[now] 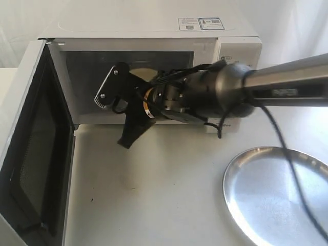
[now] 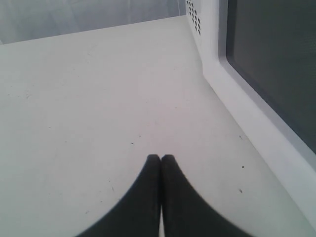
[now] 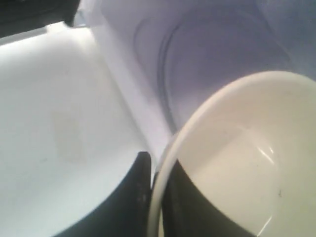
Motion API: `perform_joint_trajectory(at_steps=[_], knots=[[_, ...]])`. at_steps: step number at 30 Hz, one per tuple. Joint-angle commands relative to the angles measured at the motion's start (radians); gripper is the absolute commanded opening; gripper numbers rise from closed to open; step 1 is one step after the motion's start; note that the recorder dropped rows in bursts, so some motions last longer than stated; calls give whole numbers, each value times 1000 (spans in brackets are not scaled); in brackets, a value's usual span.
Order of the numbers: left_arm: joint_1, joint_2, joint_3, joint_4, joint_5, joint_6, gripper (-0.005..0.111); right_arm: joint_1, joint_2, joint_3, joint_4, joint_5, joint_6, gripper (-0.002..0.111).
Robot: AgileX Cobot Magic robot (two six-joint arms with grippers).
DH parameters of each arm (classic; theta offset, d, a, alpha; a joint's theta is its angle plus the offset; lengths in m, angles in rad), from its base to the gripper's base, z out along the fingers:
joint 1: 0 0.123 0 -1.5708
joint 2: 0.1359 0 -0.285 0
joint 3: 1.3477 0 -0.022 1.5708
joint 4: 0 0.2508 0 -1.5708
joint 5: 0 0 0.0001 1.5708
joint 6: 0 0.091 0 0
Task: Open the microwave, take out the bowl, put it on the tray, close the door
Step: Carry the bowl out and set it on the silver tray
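The white microwave (image 1: 154, 31) stands at the back with its door (image 1: 31, 154) swung wide open to the left, black inner face showing. My right gripper (image 1: 123, 105) is at the mouth of the cavity. In the right wrist view it (image 3: 157, 160) is shut on the rim of the cream-white bowl (image 3: 247, 148), one finger inside and one outside, with the cavity floor behind. The exterior view hides most of the bowl behind the arm. The silver tray (image 1: 271, 195) lies at the front right. My left gripper (image 2: 161, 159) is shut on nothing, well above the table beside the door's outer face (image 2: 266, 64).
The open door juts out over the left part of the white table (image 1: 154, 195). The right arm and its black cable (image 1: 287, 154) cross above the tray. The microwave's vented side wall (image 2: 194, 17) is beyond the left gripper.
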Motion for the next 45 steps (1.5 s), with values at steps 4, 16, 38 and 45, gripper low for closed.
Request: perform_joint_trajectory(at_steps=[4,16,38,45], knots=[[-1,-2,-1,-3,-1,-7,0,72,-402,463,128,182,322,0],[-1,-2,-1,-3,-1,-7,0,72,-579,869,-336,383,994,0],[-1,-2,-1,-3,-1,-7,0,129,-705,826,-847,286,1386,1],[-1,-2,-1,-3,-1,-7,0,177,-866,576,-984,-93,1353,0]])
